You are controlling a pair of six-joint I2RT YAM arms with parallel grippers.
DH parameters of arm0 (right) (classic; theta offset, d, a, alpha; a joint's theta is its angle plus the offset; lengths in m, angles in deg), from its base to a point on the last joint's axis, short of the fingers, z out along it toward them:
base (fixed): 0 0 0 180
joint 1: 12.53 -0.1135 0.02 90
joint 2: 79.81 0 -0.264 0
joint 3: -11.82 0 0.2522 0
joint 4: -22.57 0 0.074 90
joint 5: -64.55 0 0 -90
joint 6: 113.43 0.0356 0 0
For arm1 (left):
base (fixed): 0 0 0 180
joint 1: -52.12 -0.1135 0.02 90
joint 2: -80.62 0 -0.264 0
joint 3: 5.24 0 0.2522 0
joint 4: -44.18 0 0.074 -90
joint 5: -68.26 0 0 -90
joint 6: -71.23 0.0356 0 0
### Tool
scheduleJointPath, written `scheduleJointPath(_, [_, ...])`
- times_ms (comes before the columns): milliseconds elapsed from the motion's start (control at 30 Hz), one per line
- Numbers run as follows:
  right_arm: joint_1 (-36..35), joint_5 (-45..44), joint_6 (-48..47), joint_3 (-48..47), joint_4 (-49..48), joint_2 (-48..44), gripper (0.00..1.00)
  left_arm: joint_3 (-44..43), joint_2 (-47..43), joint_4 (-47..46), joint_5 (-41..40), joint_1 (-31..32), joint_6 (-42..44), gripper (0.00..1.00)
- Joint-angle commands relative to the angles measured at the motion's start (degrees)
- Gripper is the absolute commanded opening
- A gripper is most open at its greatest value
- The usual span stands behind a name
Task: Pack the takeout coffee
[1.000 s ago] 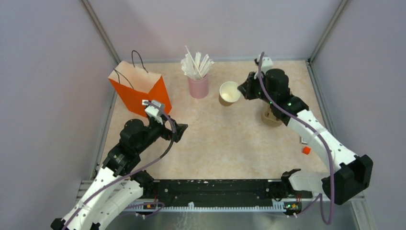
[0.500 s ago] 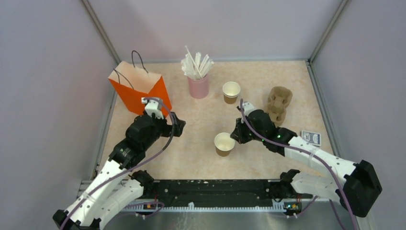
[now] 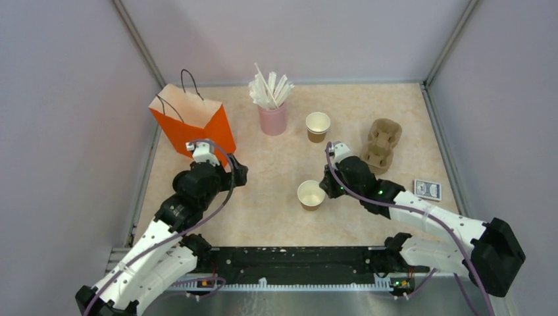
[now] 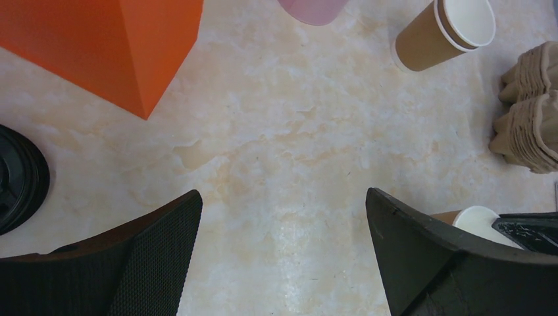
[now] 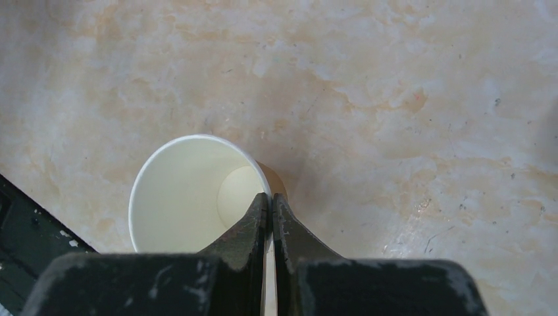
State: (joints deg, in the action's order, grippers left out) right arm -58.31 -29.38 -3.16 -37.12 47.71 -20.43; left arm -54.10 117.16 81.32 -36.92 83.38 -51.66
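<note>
Three lidless brown paper cups with white insides are in view. Two nested cups stand at the back, seen also in the left wrist view [image 4: 441, 33]. The other cup [image 3: 310, 195] [image 5: 197, 194] is upright mid-table, and my right gripper [image 3: 327, 187] [image 5: 270, 197] is shut on its rim, one finger inside and one outside. My left gripper [image 3: 233, 174] [image 4: 283, 217] hangs open over bare table just in front of the orange bag [image 3: 191, 122] [image 4: 118, 46]. A round black lid [image 4: 20, 178] lies at the left edge of the left wrist view.
A pink cup of white straws [image 3: 272, 117] stands at the back centre. The tan pulp carrier [image 3: 381, 143] [image 4: 533, 112] lies right of the back cups. A blue card box [image 3: 428, 189] lies at the right. Grey walls enclose the table.
My right gripper came from the back of the table to the middle with a cup pinched by its rim, leaving two nested cups at the back. My left gripper shifted slightly toward the bag.
</note>
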Motion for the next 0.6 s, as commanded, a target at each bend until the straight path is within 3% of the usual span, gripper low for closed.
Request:
scheduleJointPath(0, [-1.07, -2.46, -1.15, 0.0, -3.43, -0.04, 0.02, 1.2, -0.28, 1.11, -5.78, -0.03, -6.52, 0.99])
scheduleJointPath(200, [-1.07, -3.14, 0.55, -0.12, -2.35, -1.89, 0.11, 1.48, 0.75, 4.29, -11.17, -0.03, -12.41, 0.99])
scheduleJointPath(433, [-1.08, -2.34, 1.41, -1.22, -0.16, -4.49, 0.14, -1.17, 1.72, 11.5, -18.09, 0.01, -18.83, 0.99])
scheduleJointPath(567, [-1.09, -1.72, 2.25, -3.11, 2.94, -6.93, 0.23, -3.4, 0.62, 15.56, -21.84, -0.07, -20.61, 0.97])
